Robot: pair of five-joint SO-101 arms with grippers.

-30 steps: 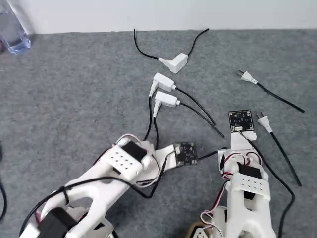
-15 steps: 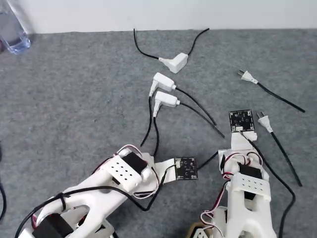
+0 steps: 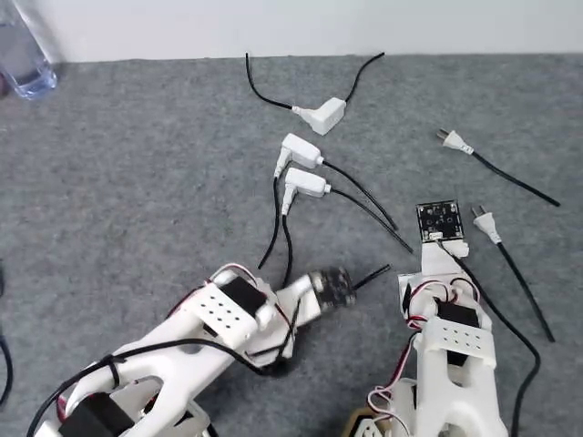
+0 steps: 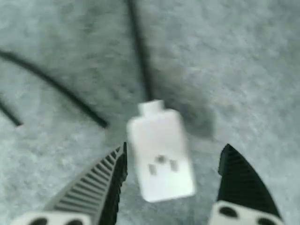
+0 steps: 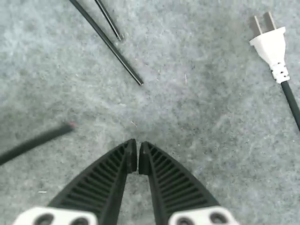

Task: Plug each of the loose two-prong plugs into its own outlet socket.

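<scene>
Left wrist view: left gripper [image 4: 176, 152], fingers [image 4: 110, 180] open, flanks a white outlet socket [image 4: 161, 154], apparently untouched; square up before closing across its sides. Right gripper [image 5: 137, 145], fingers closed empty, hangs near a plug [image 3: 485, 225] at the table's [image 3: 137, 182] 3 o'clock.

Left arm [image 3: 214, 314], white plastic, angled in from lower left, wrist turned toward centre. Black ribbed left gripper [image 4: 176, 152]: jaws spread wide. Right arm [image 3: 455, 341], white plastic, pointing straight ahead. Black ribbed right gripper [image 5: 137, 150]: jaws pressed together, tips touching.
</scene>
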